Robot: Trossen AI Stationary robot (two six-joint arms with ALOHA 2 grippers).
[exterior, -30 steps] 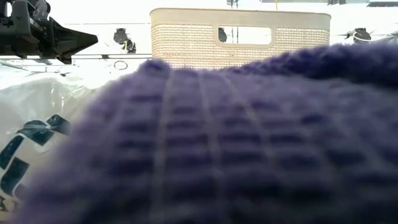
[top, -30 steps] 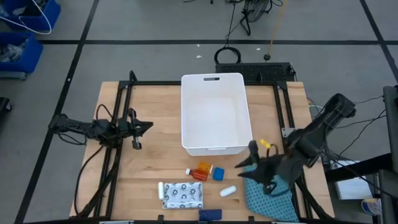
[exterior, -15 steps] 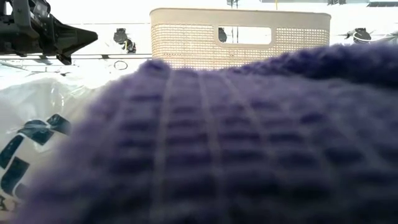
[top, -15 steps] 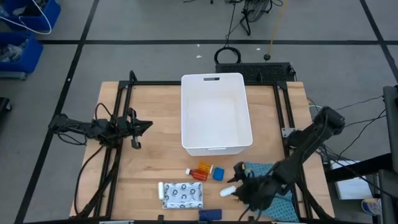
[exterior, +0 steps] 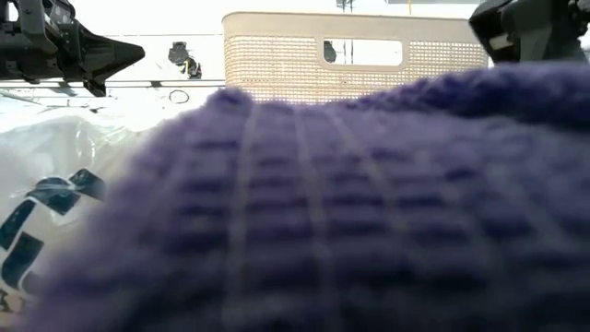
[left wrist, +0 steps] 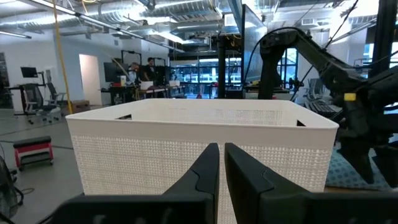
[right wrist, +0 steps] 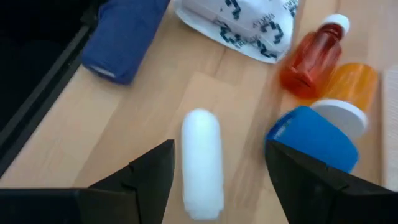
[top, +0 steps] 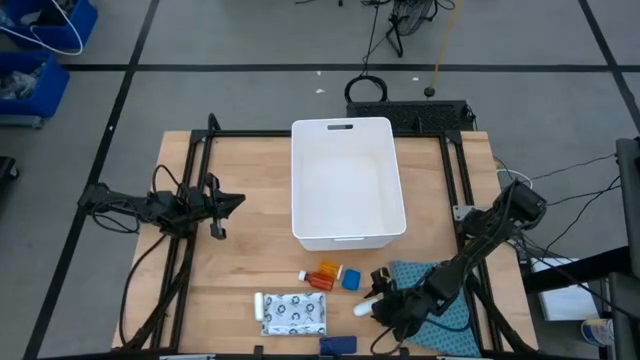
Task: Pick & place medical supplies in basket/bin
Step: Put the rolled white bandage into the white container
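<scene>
Right gripper (top: 378, 303) now lower, at white roll (top: 366, 307).

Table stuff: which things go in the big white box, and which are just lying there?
For the job: white roll, orange pill bottles, blue cube, patterned packet, dark blue bar, white tub.

Just lying there: teal cloth.

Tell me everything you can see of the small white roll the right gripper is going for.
The small white roll is a smooth, plain white cylinder with rounded ends, lying on its side on the wooden table. It sits apart from the blue cube and the patterned packet, touching neither. The right gripper is open, one finger either side of it, not yet touching. Its material is unclear.
</scene>
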